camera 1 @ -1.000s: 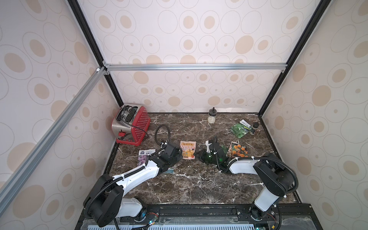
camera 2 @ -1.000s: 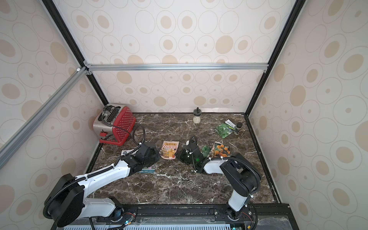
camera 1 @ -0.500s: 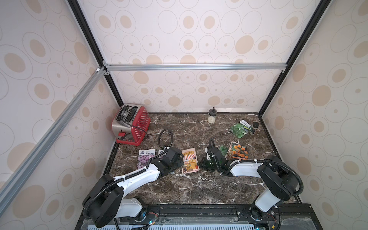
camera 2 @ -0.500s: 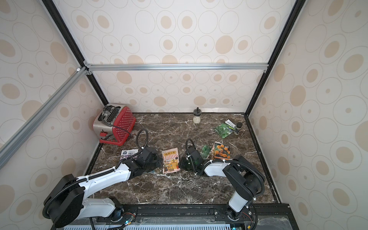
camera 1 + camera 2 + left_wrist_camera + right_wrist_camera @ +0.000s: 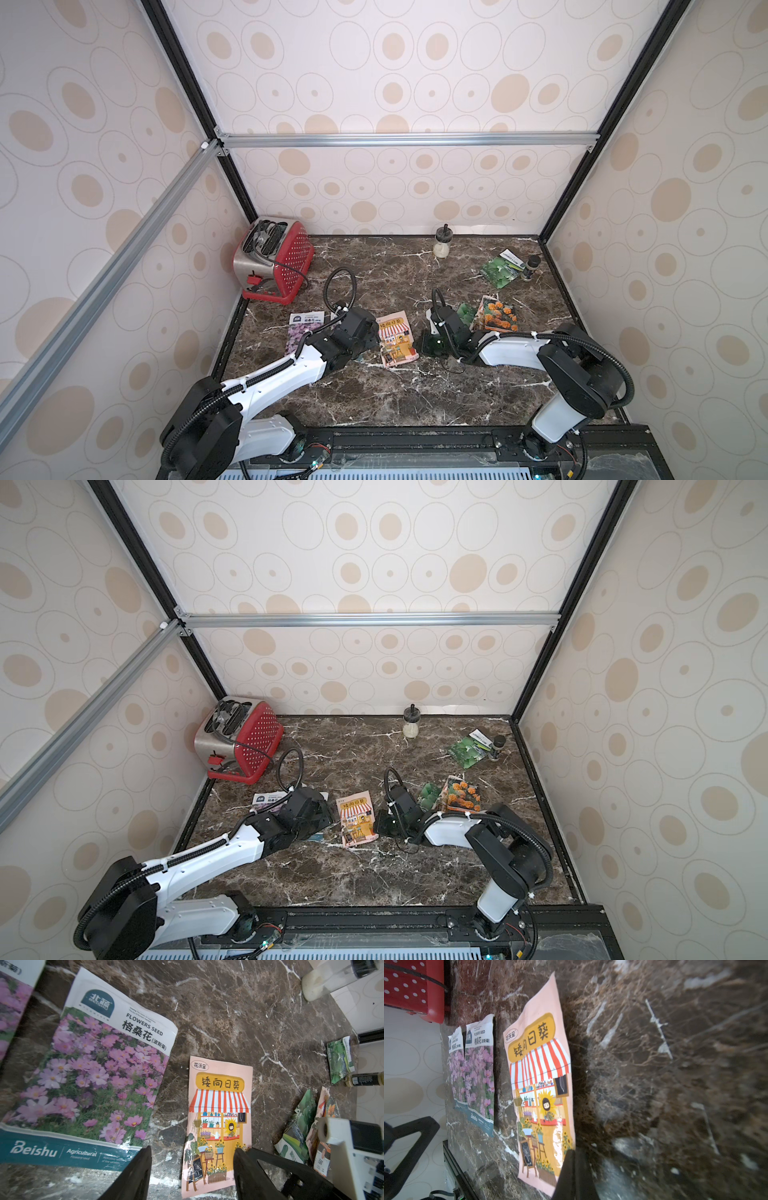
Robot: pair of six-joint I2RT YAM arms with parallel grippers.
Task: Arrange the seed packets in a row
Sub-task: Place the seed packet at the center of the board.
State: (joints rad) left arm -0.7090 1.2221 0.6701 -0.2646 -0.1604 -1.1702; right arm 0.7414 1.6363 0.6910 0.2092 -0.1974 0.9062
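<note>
Right now the left end effector (image 5: pixel 192 1149) is open. Its two black fingers (image 5: pixel 135 1172) stand wide apart, low over the desk (image 5: pixel 415 395). The shop packet (image 5: pixel 219 1118) lies flat on the desk with its near end under the gap between them, and the right fingers pinch its near right edge.

The right end effector (image 5: pixel 574 1152) is closed, with its fingers pressed together and the edge of the shop packet between them. Its tip is right by a near corner of the shop packet.

On the other side of the shop packet, a purple packet (image 5: pixel 99 1076) lies flat, and a second purple packet (image 5: pixel 10 1001) lies just past that one. In both top views the left arm covers part of them.

Behind the right arm, a marigold packet (image 5: pixel 496 318) and a green packet (image 5: pixel 466 311) lie touching. A far green packet (image 5: pixel 498 270) sits near the back right corner beside a dark jar (image 5: pixel 530 266). A white jar (image 5: pixel 441 245) stands at the back wall, and a red toaster (image 5: pixel 274 259) is in the back left corner.
</note>
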